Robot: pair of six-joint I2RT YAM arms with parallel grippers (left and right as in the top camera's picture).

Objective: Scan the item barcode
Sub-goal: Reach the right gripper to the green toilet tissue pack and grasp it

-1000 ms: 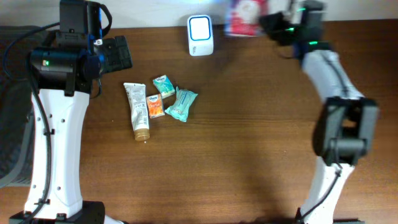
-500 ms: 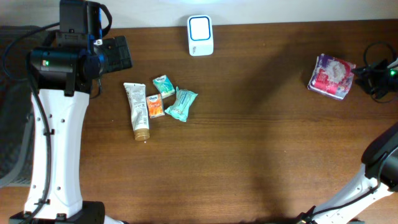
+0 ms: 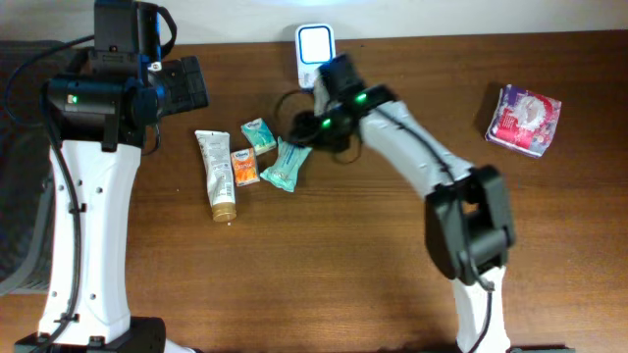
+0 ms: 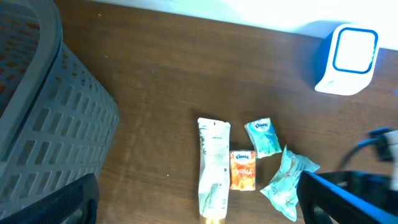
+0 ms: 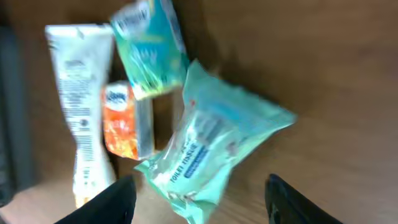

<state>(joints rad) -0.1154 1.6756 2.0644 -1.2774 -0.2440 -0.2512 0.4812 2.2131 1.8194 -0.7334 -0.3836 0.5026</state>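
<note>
**Right gripper open over the teal tissue pack**

At the far left, a dark grey plastic mesh basket (image 4: 43, 112) stands beside the brown wooden table (image 3: 392, 255). The left gripper (image 3: 186, 86) hangs above the table's back-left part with its jaws spread wide and nothing between them.

The items lie in a tight cluster to the right of it. A white squeeze tube with a tan cap (image 3: 218, 175) lies lengthwise, and a small orange tissue packet (image 3: 244, 167) sits just beside it. A small teal tissue packet (image 3: 259, 133) lies behind the orange one. Next is the soft, crinkled teal plastic pack (image 5: 211, 143), lying tilted and flat on the wood, with "TOILET TISSUE" printed along it. Its corner is close to the orange packet.

The right gripper (image 3: 306, 126) hovers over this pack with its fingers (image 5: 118, 199) apart and gripping nothing. The white scanner with a blue-rimmed window (image 3: 316, 54) stands just behind it, at the table's back edge.

Bare wood stretches rightward to a pink and white packet (image 3: 525, 120) near the right edge. More bare wood runs along the whole front.
</note>
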